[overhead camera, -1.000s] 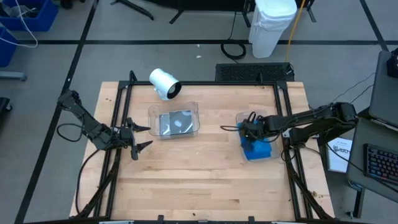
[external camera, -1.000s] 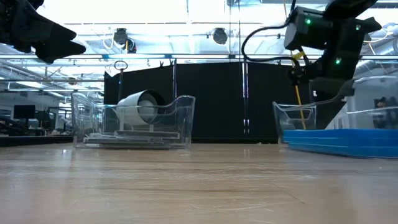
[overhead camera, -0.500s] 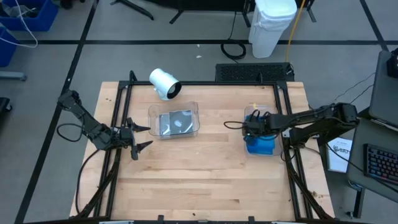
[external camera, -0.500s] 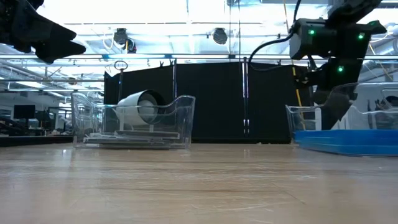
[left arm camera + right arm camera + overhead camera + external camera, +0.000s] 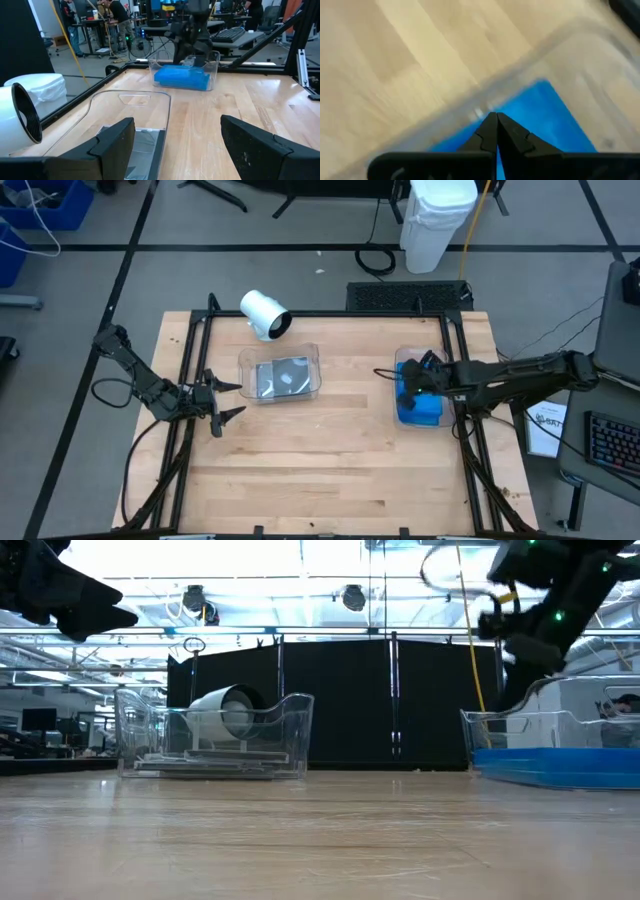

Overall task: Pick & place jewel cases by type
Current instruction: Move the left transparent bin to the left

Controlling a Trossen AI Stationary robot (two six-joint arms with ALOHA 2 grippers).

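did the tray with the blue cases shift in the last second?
Yes. In the high view the tray with the blue cases has rotated and slid toward the table's right rail, with the shut right gripper at it.

You're looking at bright blue jewel cases (image 5: 420, 409) in a clear tray (image 5: 398, 361), dark grey ones (image 5: 281, 377), a white cylinder (image 5: 263, 313), pale wood counter (image 5: 330, 460).

A robot lab: a wood desk (image 5: 330, 450) in a big room with computers (image 5: 227, 34), cables (image 5: 378, 258) and people (image 5: 116, 20).
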